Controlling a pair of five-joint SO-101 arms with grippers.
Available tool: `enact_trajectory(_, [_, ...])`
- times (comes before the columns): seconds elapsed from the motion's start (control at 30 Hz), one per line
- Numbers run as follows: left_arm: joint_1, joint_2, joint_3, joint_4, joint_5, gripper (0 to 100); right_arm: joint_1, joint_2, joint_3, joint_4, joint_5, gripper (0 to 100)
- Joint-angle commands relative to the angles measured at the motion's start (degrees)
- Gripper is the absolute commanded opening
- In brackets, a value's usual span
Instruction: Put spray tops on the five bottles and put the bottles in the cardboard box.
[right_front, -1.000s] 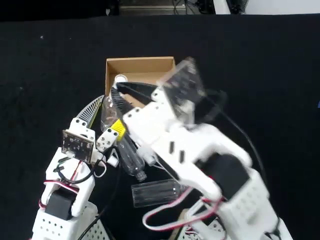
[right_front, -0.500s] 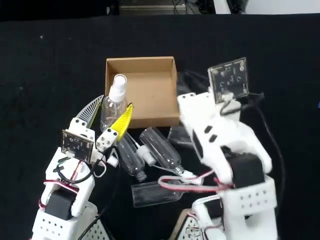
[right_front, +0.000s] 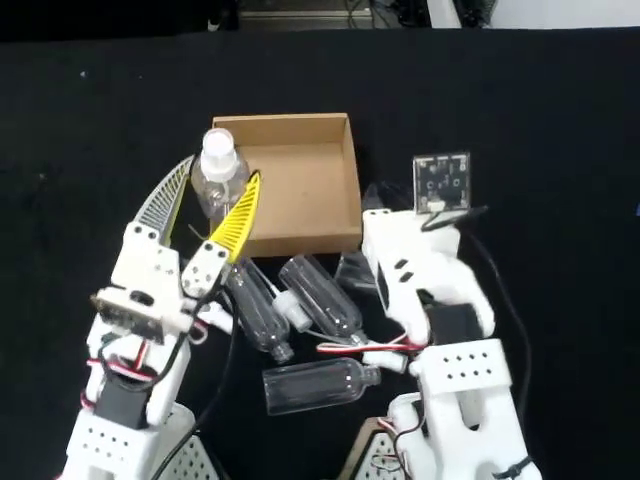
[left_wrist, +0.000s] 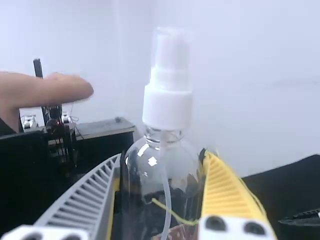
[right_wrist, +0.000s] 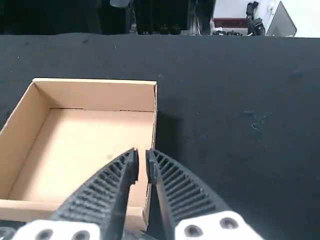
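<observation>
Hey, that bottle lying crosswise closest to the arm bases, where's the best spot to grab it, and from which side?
Take the bottle at mid-body, coming straight down from above and closing across its narrow width. It lies flat on its side, so the round body offers two opposite walls there. Its neck end sits close to a cable, so the middle looks safer.

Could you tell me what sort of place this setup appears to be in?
Probably a robotics lab: a black-covered table with a cardboard box and clear bottles, and cluttered equipment behind.
</observation>
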Motion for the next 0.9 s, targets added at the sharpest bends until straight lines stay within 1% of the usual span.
enact_trajectory(0.0, [-2.9, 13.4, -4.9, -12.7, -0.3, 10, 1.4, -0.6, 3.4, -9.5, -0.3, 1.1])
enact_trajectory(0.07, [-3.9, 21.2, -7.1, -17.9, -0.3, 10, 1.5, -0.6, 5.0, -11.8, -0.3, 1.1])
enact_trajectory(0.17, [-4.1, 33.1, -11.6, -24.4, -0.3, 10, 1.4, -0.6, 5.2, -12.3, -0.3, 1.1])
enact_trajectory(0.33, [-4.2, 50.1, -18.3, -30.6, -0.3, 10, 1.4, -0.6, 5.5, -12.4, -0.2, 1.1])
enact_trajectory(0.43, [-4.2, 57.6, -20.7, -33.2, -0.7, 10, 1.4, -0.6, 5.5, -12.4, -0.2, 1.1])
enact_trajectory(0.6, [-4.2, 64.1, -20.5, -39.4, -0.7, 11, 1.4, -0.6, 5.5, -12.1, -0.2, 1.1])
enact_trajectory(0.77, [-4.4, 66.5, -16.1, -49.1, -0.8, 10, 1.4, -0.6, 5.5, -12.1, -0.2, 1.1])
enact_trajectory(0.87, [-6.5, 69.5, -16.8, -52.0, -0.2, 10, 1.4, -0.6, 5.5, -12.0, -0.2, 1.1])
